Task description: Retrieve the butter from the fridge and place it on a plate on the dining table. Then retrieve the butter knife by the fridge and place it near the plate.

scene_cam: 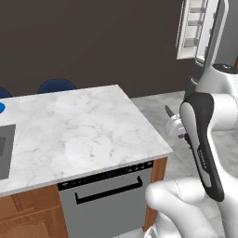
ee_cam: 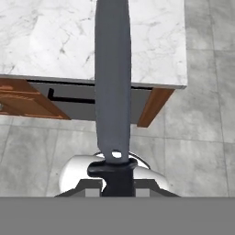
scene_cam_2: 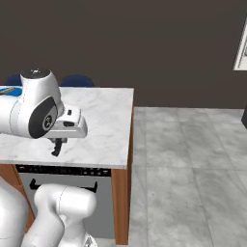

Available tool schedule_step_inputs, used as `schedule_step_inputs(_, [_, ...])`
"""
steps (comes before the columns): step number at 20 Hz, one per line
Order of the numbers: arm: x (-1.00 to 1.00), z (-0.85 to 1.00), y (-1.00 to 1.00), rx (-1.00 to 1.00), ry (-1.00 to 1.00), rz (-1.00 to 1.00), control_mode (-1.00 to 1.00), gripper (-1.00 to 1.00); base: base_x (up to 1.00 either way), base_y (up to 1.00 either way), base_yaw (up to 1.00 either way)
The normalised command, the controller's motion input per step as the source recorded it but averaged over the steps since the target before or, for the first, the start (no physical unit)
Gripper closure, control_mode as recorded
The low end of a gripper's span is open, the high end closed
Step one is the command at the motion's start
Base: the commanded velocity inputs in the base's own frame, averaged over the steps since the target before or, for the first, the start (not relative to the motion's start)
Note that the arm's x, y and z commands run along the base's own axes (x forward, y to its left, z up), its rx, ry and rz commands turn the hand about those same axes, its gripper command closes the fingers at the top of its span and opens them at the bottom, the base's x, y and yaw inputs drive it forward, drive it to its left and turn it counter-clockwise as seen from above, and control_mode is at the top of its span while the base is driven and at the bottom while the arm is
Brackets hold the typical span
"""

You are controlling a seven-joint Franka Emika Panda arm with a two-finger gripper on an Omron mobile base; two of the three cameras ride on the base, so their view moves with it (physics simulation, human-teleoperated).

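The gripper [scene_cam_2: 58, 146] is closed on the butter knife [ee_cam: 113, 82] and holds it by the dark handle. In the hand view the grey blade runs straight up from the handle through the middle of the picture, across the floor, the cabinet front and the edge of the marble top. A small round hole shows in the blade just above the handle.

In the right base view the hand hangs in front of the near edge of the dining table [scene_cam_2: 103, 130], and the dark finger tips point down. I cannot tell there if they are over the top or just before it. In the left base view the knife tip shows as a thin dark point beside the arm, to the right of the table corner and over the grey tiled floor [scene_cam_2: 193, 164].

The plate [scene_cam: 1, 107] lies at the far left edge of the table, only a small blue part of it is in the picture. A grey sink [scene_cam: 5, 151] is set into the top near it. Under the top there is a dishwasher [scene_cam: 107, 200] with a black handle, between brown wood panels.

The fridge [scene_cam: 202, 35] stands behind at the right with one door open, white shelves inside it. Two blue chair backs [scene_cam: 56, 85] rise behind the table
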Motion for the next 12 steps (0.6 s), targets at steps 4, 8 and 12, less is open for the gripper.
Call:
schedule_step_inputs(4, [0.0, -0.1, 0.15, -0.01, 0.0, 0.0, -1.0, 1.0, 0.0, 0.0, 0.0])
schedule_step_inputs(8, [0.0, -0.02, 0.0, 0.0, 0.0, 0.0, -1.0, 1.0, 0.0, 0.0, 0.0])
schedule_step_inputs(12, [0.0, 0.0, 0.0, 0.0, 0.0, 0.0, -1.0, 1.0, 0.0, 0.0, 0.0])
